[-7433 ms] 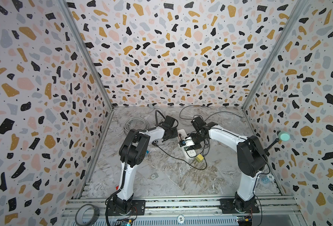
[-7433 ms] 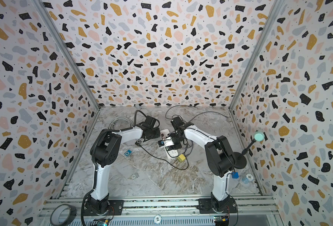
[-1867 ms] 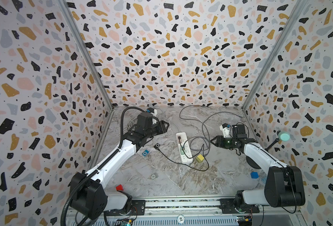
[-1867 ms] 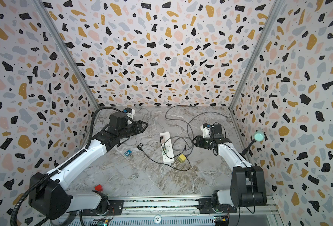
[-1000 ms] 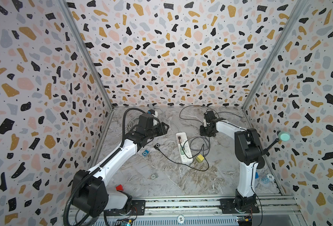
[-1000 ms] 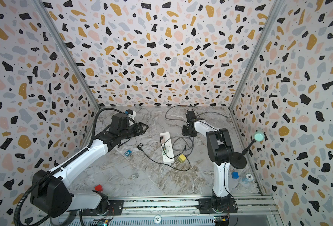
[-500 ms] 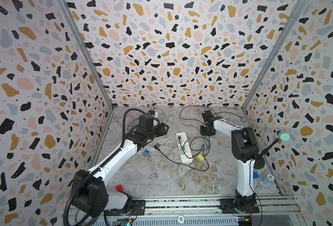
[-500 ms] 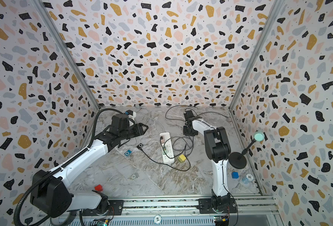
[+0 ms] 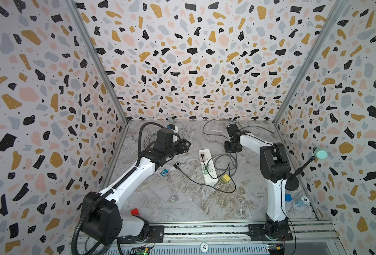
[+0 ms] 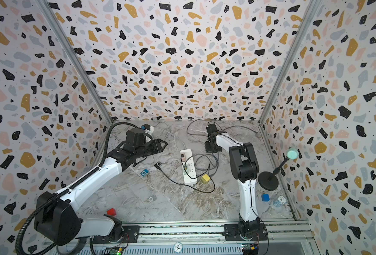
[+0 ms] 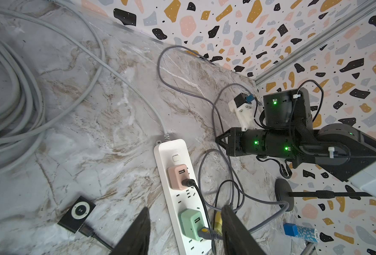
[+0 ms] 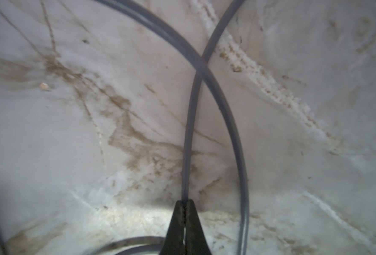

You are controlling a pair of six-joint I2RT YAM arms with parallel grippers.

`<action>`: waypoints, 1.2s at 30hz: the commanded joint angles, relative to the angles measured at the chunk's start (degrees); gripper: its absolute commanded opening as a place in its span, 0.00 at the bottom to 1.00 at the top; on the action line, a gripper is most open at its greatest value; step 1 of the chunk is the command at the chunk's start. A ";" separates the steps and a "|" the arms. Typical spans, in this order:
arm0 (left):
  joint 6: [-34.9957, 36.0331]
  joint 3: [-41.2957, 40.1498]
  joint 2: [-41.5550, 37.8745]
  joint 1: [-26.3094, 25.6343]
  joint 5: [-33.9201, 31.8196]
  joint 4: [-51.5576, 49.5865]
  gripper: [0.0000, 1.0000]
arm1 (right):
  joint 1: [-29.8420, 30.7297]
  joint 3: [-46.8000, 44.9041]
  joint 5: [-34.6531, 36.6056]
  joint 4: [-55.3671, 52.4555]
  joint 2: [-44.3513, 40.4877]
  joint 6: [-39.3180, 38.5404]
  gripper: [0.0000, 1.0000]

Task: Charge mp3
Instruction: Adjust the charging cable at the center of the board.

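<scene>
1. The left claw (image 9: pixel 186 145) hangs above the tabletop (image 9: pixel 182 209) near the back left, with its jaws apart and nothing between them. In the left wrist view its two dark fingers (image 11: pixel 138 231) frame the near end of the white power strip (image 11: pixel 176 152).
2. The right claw (image 12: pixel 183 204) is down on the tabletop to the right of the strip's far end. Its jaws are pressed together on a thin grey cable (image 12: pixel 188 132). A second grey strand crosses over that cable just ahead of the tips.
3. The black mp3 player (image 9: pixel 177 164) lies flat on the tabletop. It sits just beside the power strip, on the left arm's side and apart from both claws. A black lead is plugged into its edge in the left wrist view.
4. A pink charger (image 11: pixel 178 176) and a green charger (image 11: pixel 190 223) sit in the strip. A black plug is in the pink one, and a grey plug with a yellow tip is in the green one.
5. A blue mp3 player (image 9: pixel 164 172) lies near the black one, close to the left forearm.
6. A yellow cube (image 9: pixel 225 178) rests just beside the strip's front end, among loops of cable.
</scene>
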 commanded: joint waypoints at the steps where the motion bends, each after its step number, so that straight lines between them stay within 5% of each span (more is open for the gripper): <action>1: 1.21 0.14 -1.54 -0.22 0.08 0.34 0.52 | 1.03 3.49 -3.15 -0.74 -8.77 -0.53 0.00; 17: -0.05 2.39 0.26 -0.21 2.15 3.37 0.51 | 1.26 7.47 -11.43 -5.51 -30.97 2.62 0.00; 36: -3.42 15.31 6.96 -6.56 9.44 23.03 0.61 | 0.45 33.86 -29.94 7.81 -28.51 11.16 0.00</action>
